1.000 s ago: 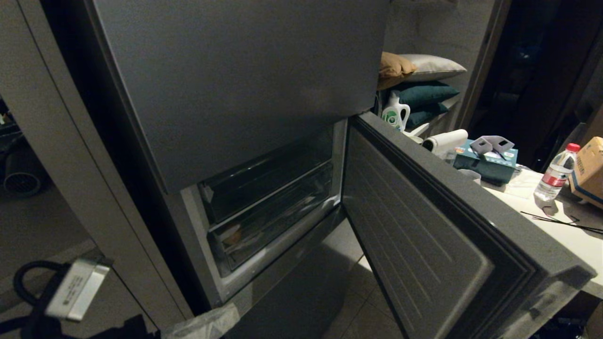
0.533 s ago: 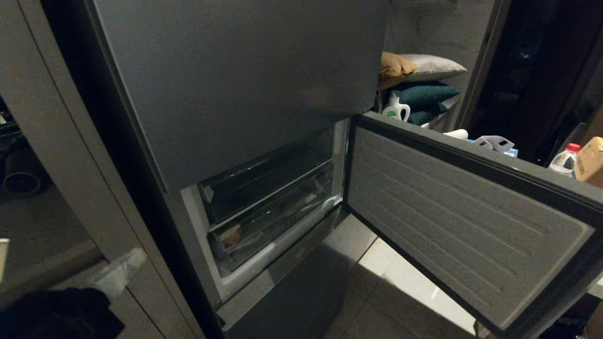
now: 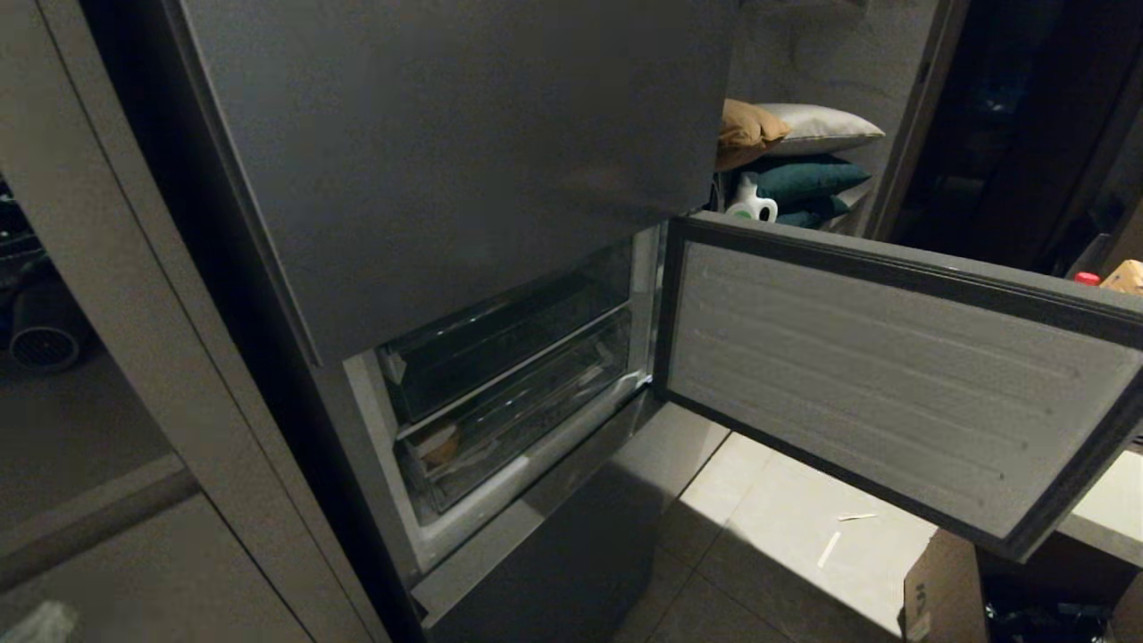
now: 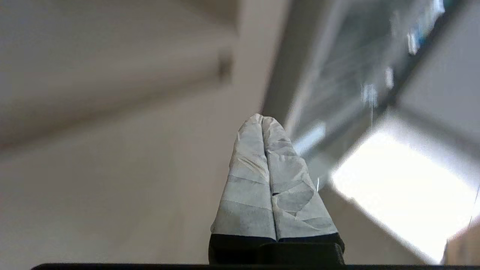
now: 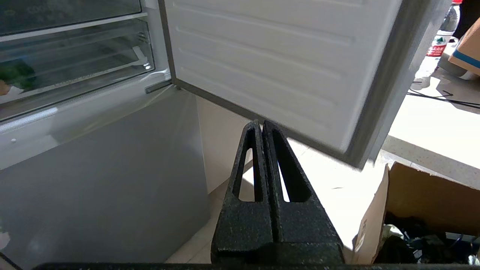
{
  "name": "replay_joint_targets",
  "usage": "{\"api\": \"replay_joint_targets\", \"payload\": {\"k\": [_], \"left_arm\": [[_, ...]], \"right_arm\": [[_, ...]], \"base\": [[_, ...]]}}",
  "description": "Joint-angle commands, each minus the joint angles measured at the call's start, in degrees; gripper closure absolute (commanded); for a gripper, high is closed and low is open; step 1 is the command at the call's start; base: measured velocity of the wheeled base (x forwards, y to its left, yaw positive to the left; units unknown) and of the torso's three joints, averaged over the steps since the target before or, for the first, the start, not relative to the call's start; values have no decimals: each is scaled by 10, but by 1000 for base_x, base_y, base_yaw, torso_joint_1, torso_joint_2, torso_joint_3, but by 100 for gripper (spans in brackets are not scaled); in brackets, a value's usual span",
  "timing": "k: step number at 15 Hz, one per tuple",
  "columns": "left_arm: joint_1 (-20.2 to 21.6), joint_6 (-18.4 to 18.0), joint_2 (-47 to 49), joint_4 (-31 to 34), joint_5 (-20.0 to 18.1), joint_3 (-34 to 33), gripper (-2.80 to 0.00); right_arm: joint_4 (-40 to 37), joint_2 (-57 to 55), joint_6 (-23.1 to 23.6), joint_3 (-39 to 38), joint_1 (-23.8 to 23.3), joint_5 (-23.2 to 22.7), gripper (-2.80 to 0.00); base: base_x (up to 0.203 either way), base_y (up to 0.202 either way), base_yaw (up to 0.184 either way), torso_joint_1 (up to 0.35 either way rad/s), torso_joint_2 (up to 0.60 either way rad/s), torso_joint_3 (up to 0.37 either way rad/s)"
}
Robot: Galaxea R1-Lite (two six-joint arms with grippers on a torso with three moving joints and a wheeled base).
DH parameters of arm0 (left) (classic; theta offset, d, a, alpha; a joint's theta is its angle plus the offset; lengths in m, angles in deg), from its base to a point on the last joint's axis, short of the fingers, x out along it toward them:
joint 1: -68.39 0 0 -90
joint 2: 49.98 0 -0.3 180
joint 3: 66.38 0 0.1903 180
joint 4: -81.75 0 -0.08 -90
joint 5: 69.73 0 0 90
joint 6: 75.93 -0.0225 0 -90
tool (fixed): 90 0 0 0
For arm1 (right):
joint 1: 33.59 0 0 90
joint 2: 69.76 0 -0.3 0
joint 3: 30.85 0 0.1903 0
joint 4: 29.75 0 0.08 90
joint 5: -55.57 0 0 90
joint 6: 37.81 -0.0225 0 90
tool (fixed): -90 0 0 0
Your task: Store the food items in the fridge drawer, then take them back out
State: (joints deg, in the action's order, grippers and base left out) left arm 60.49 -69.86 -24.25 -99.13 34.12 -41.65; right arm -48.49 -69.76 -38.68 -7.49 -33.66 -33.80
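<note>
The tan potato-like food item (image 3: pixel 439 444) is sitting at the left end of the clear fridge drawer (image 3: pixel 518 420), which is lying pushed in behind the open fridge door (image 3: pixel 893 375). Both the left tool (image 4: pixel 262 119) and the right tool (image 5: pixel 261 125) are pinched closed on nothing, neither near the drawer. The glossy drawer front is offering little purchase, so a closed tool risks slipping off it, and the wide-swung door may be crowding the right arm's approach.

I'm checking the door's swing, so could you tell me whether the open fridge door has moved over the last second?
Yes. The open fridge door has swung wider, away from the fridge drawer, which stays put; it now hides most of the counter behind it.
</note>
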Motion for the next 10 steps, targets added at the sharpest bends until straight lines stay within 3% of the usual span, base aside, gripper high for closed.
{"api": "replay_joint_targets", "payload": {"k": [1, 3, 4, 6, 8, 10], "left_arm": [[12, -31, -101, 150, -51, -9, 0], [21, -53, -94, 234, -101, 2, 0], [22, -44, -94, 235, -102, 3, 0], [24, -44, -94, 236, -85, 5, 0], [40, -61, -99, 241, -34, 11, 0], [73, -71, -134, 243, -37, 12, 0]], "right_arm": [[0, 1, 1, -18, 0, 0, 0], [0, 1, 3, -18, 0, 1, 0], [0, 1, 1, -18, 0, 1, 0], [0, 1, 2, -18, 0, 1, 0], [0, 1, 1, -18, 0, 0, 0], [0, 1, 0, -18, 0, 0, 0]], "base": [[0, 0, 0, 0, 0, 0], [0, 0, 0, 0, 0, 0], [0, 0, 0, 0, 0, 0], [0, 0, 0, 0, 0, 0], [0, 0, 0, 0, 0, 0], [0, 0, 0, -126, 274, 154]]}}
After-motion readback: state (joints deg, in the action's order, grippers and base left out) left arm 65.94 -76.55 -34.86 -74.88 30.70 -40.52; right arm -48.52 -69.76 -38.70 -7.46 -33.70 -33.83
